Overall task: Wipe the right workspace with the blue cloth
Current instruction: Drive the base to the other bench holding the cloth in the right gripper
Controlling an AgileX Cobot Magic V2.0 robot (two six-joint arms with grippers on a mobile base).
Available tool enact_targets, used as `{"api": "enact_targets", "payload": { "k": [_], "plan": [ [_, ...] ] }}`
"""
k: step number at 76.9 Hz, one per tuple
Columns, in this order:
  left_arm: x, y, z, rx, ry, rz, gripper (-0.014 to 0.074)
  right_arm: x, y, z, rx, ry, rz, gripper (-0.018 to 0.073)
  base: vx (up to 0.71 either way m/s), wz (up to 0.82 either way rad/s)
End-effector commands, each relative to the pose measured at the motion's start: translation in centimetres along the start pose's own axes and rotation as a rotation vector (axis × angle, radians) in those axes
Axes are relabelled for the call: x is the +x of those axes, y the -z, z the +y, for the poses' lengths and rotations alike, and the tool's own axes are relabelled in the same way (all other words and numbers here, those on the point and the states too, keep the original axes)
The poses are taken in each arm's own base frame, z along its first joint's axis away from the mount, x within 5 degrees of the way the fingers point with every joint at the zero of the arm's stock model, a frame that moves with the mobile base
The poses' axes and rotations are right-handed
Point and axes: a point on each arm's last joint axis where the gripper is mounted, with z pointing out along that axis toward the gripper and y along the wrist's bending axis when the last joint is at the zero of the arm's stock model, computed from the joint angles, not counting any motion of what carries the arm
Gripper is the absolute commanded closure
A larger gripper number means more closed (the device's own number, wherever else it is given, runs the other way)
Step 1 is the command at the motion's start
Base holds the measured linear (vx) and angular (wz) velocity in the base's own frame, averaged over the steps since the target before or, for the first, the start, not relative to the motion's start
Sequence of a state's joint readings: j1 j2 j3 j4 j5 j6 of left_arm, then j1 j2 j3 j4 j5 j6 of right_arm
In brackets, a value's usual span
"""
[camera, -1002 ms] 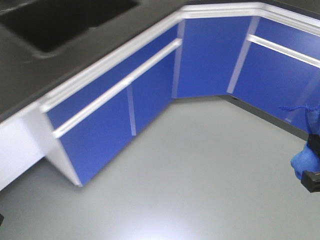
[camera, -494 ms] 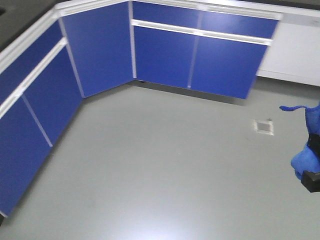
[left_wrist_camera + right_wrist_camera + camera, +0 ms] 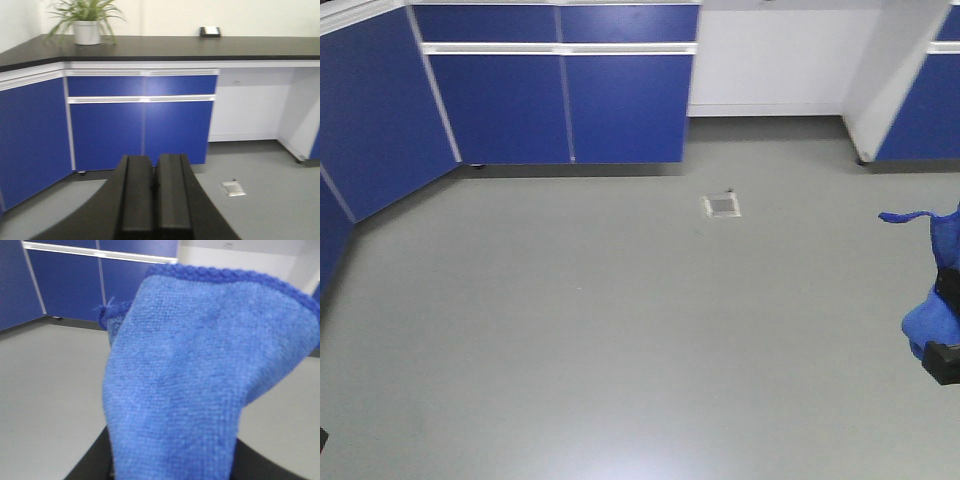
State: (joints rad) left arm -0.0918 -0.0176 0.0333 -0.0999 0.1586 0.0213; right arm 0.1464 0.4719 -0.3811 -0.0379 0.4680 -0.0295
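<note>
The blue cloth [image 3: 930, 318] hangs bunched at the right edge of the front view, held above the grey floor. It fills most of the right wrist view [image 3: 200, 365] and hides the jaws there. My right gripper [image 3: 944, 358] is shut on the cloth; only its black body shows beneath it. My left gripper [image 3: 154, 166] is shut and empty, its two black fingers [image 3: 137, 190] pressed together, pointing at the blue cabinets. No work surface lies under either gripper.
Blue cabinets [image 3: 560, 100] line the far wall and left side, with a white panel [image 3: 770, 60] to their right. A floor drain [image 3: 721, 205] sits in the grey floor. A black countertop [image 3: 175, 47] carries a potted plant [image 3: 86, 22] and a small device [image 3: 210, 31].
The front view has swung right: the sink and corner cabinets slid out to the left and the floor drain came in. The right gripper and cloth keep the same place in the frame.
</note>
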Motion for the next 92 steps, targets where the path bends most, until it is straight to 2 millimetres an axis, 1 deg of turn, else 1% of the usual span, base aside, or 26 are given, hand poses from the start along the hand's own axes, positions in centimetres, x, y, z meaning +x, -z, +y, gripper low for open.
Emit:
{"api": "enact_targets", "payload": {
  "k": [1, 54, 92],
  "plan": [
    [-1.63, 0.28, -0.05, 0.001, 0.003, -0.117, 0.0603, -1.46, 0.23, -0.13, 0.009, 0.012, -0.092, 0.0567, -0.13, -0.5],
    [-1.63, 0.28, -0.05, 0.001, 0.003, -0.117, 0.0603, -1.46, 0.23, -0.13, 0.009, 0.012, -0.092, 0.0567, -0.09, -0.49],
    [-1.63, 0.28, -0.05, 0.001, 0.003, -0.117, 0.0603, -1.47, 0.23, -0.13, 0.009, 0.012, -0.093, 0.0567, 0.06, -0.55]
  ]
}}
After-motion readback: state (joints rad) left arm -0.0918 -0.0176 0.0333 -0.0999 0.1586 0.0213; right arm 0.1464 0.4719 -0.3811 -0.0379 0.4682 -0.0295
